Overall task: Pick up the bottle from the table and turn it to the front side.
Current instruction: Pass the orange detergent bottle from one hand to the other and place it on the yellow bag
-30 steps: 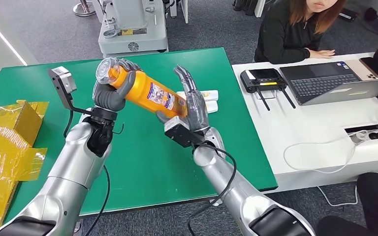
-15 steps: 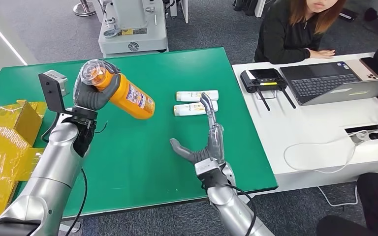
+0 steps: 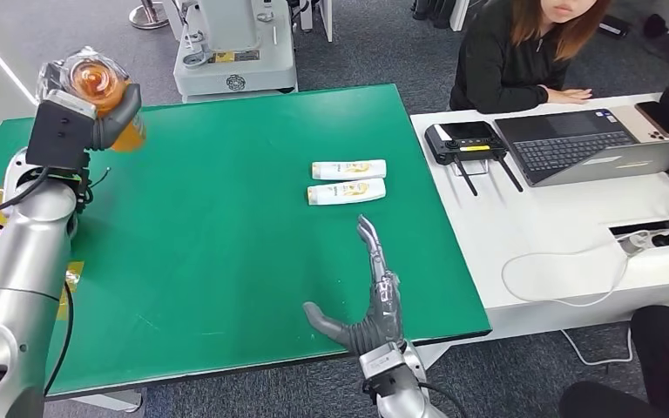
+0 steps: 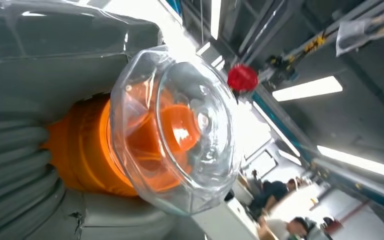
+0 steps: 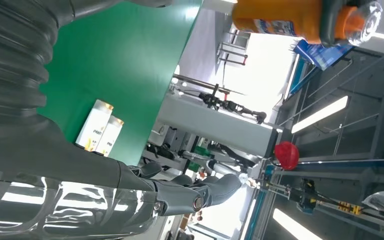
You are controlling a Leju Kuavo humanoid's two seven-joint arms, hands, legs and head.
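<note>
Orange bottle (image 3: 109,96) is high over the green table's (image 3: 226,218) far left corner, clear cap (image 4: 180,130) toward our camera, grasped by left hand (image 3: 96,122). Right hand (image 3: 370,296) empty, fingers spread. We should rotate slowly, grip firm, label frontward.

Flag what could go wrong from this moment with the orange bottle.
1. The left hand holds the orange bottle raised over the green table's far left corner, its fingers wrapped just below the clear cap; a slip may send it off the edge.
2. The right hand is open low at the table's near edge, too far away to help.
</note>
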